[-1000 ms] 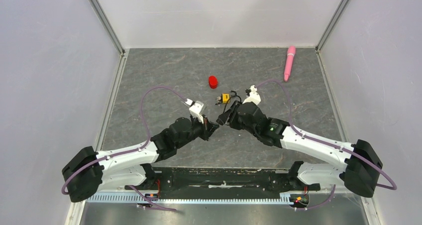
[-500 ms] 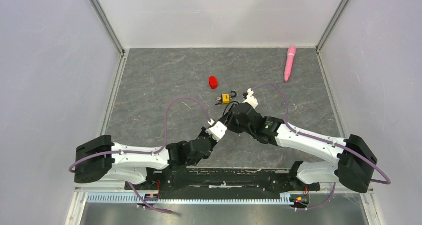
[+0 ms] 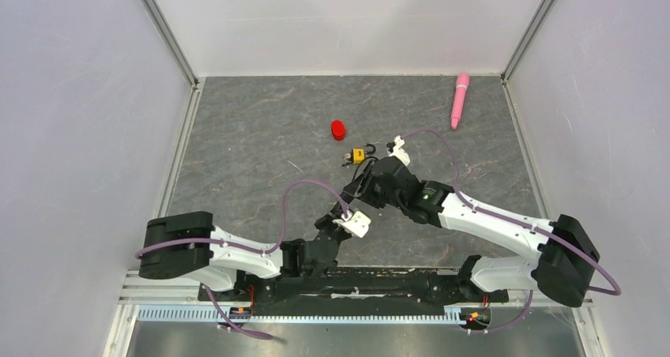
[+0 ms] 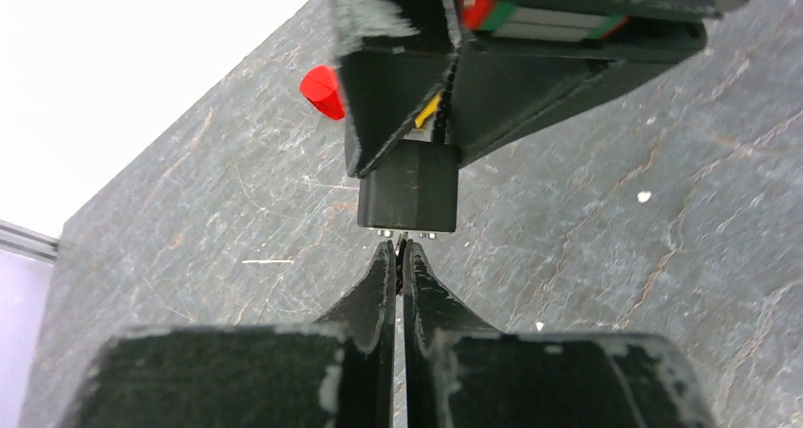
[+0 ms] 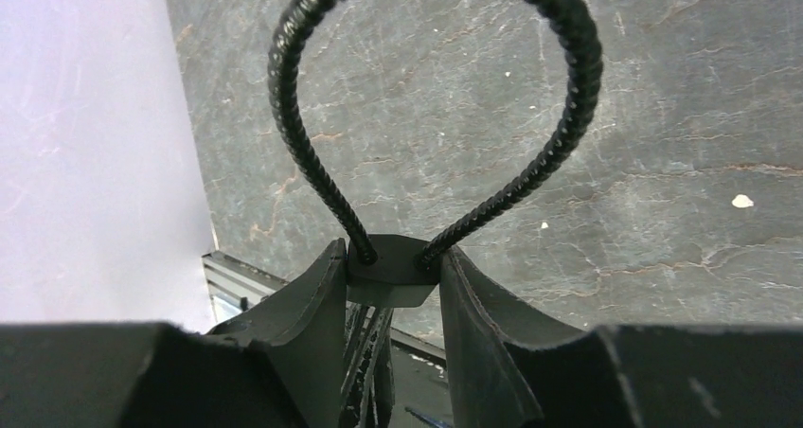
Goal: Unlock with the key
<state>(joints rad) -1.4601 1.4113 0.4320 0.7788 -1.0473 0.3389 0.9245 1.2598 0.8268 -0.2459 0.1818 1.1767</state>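
Left wrist view | left jaws pinched shut on a thin sliver, we judge the key (image 4: pixel 401 248) | its length aims at cord block (image 4: pixel 408 189) just ahead | right jaws clamp that block

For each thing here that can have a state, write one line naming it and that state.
Left gripper: shut on the thin key.
Right gripper: shut on the cable lock's block; cable looped.
Yellow padlock: lying loose on the table; shackle unclear.
Red cap: loose on the table.
Pink pen: lying flat.
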